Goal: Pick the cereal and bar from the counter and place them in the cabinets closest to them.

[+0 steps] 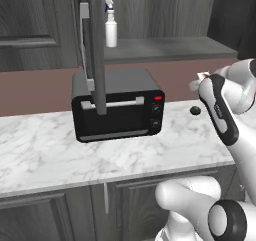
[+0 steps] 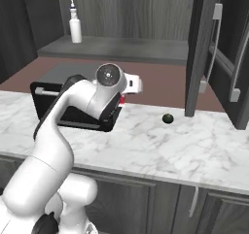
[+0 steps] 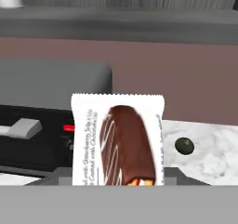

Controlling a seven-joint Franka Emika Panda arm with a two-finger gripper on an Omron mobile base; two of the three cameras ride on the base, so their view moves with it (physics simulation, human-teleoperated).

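The gripper (image 3: 118, 183) is clamped on the lower end of the bar (image 3: 118, 139), a light, flat, crinkly packet, probably slippery; grip across its width

Your arm (image 2: 73, 107): glossy white rounded shells, dark grey joint bands. Round dark cap with pale ring markings on wrist joint (image 2: 110, 75). Long black strip along forearm link (image 1: 220, 110). Bulbous white base segments (image 1: 190, 195), dark disc on near joint.
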